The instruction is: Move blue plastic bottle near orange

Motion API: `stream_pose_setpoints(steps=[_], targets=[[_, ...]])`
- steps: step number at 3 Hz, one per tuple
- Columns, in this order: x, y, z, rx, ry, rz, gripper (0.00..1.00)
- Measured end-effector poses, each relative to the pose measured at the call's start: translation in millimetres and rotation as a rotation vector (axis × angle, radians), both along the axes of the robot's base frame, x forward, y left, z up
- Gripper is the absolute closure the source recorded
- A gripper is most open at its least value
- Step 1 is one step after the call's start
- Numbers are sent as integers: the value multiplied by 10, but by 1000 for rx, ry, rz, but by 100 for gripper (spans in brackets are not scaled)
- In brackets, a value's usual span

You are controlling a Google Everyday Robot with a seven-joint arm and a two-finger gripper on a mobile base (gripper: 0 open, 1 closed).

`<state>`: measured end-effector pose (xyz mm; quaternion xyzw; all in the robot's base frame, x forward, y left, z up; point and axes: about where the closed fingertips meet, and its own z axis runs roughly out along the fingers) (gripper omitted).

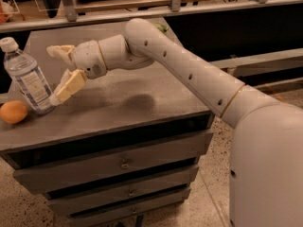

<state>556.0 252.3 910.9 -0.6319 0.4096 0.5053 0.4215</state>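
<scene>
The 1 camera looks down from high up beside the arm (189, 70), near the table (165, 98), with the gripper (52, 75) at the far left.

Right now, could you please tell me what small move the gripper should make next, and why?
Probably draw the gripper straight back, away from the blue plastic bottle. The bottle stands beside the orange, the fingers are open, and the lower fingertip sits close to the bottle's base, so a sideways move might knock it.
</scene>
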Motion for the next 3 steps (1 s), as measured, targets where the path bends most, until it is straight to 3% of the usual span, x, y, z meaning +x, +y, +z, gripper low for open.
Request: stream_pose_setpoints(steps=[1, 2, 3], targets=[[156, -382, 115, -8, -27, -78, 0], [317, -825, 256, -17, -65, -210, 0], [316, -825, 256, -17, -65, -210, 0]])
